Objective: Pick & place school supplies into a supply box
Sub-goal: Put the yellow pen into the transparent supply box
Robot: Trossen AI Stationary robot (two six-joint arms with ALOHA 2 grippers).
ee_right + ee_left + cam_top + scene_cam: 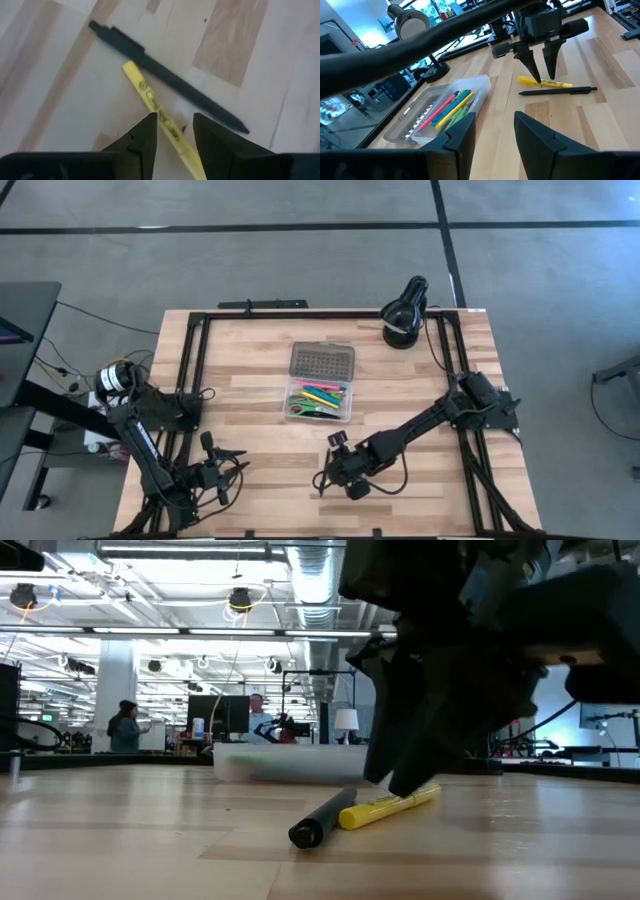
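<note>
Over at the near left corner of the table [250, 430] the left hand [492, 132] waited with fingers apart. The right hand [172, 131], fingers parted too, hung right above the yellow highlighter [155, 112]. It lay along the gap between those fingers, with the black pen [165, 75] touching beside it, both well short of the supply box [320, 383].

Black lamp [404, 314] at table's [250, 470] far edge; people [128, 726] beyond.

The dark right arm stretches diagonally from its base at the table's right edge toward the front centre, its two-finger right gripper [543, 64] pointing down with fingers parted (tips close to the tabletop). The dark left arm lies folded at the front-left corner, its left gripper [495, 131] parted too.
</note>
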